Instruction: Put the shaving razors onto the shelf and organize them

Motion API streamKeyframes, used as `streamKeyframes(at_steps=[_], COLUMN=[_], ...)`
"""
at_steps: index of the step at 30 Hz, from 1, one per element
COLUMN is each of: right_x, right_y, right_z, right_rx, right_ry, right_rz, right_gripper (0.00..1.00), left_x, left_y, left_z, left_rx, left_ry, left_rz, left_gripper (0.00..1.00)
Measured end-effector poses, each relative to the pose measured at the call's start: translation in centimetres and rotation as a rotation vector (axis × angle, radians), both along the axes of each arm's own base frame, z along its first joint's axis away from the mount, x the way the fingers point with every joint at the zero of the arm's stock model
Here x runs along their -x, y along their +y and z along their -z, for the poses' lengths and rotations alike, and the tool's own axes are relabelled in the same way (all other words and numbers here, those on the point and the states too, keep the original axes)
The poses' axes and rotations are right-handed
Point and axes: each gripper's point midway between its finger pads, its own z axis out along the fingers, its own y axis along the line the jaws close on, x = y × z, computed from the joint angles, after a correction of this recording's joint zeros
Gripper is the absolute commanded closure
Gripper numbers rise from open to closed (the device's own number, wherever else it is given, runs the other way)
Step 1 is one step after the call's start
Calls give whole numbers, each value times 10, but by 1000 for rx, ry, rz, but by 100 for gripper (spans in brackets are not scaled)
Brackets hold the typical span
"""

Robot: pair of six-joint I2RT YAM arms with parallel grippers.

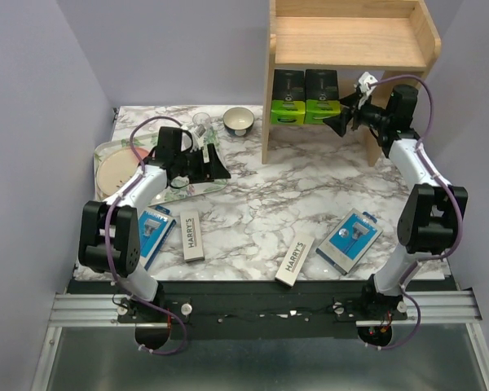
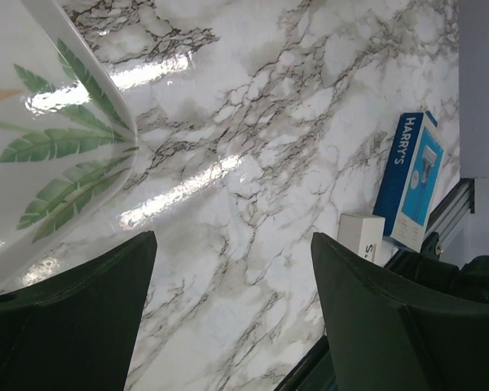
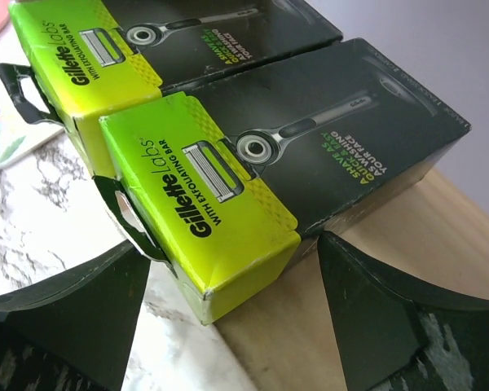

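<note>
While the left jaws hang open and empty over the tray (image 2: 41, 187) at the left, a blue pack (image 1: 152, 232), two white boxes (image 1: 192, 235) (image 1: 294, 261) and another blue pack (image 1: 349, 239) lie along the table's (image 1: 253, 175) lower half. At upper right, two black boxes (image 1: 288, 96) (image 1: 321, 96) sit side by side on the shelf's (image 1: 350, 41) bottom board, the right jaws open just before them, seemingly not touching.

Gillette boxes (image 1: 290, 98) side by side in the shelf (image 1: 350, 41) (other packs (image 1: 349, 240) nearer)
</note>
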Motion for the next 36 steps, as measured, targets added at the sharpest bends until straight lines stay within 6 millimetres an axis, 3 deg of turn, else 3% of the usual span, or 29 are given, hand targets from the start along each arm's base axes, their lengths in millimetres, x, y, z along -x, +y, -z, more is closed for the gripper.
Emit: streamKeyframes(at_steps=[9,19,23,26,29,31,36], right_x=[0,14,42,75,96,109,157], right_y=[-1,-6,-6,-3,0,1,9], right_z=[3,16,24,21,12,9,3], right_rx=[155,275,262,260,252,244,244], right_ry=[-73,-108,-69,-77,-91,-86,-87], right_rz=[-144,-197,-186,-174,-159,-150,-161], right_gripper=[12,7,3,3,3,3,3], left_x=[9,6,-7,-12,-12,-7,20], left_y=[-5,-19,-19,-13,-4,6,41], left_z=[25,25,14,10,9,6,-6], left_rx=[-70,-138,-181,-226,-278,-323,-476], left_ry=[38,-16,-87,-125,-141,-150,-207], left_rz=[52,109,111,98,84,82,133], left_gripper=[14,14,13,13,9,5,6])
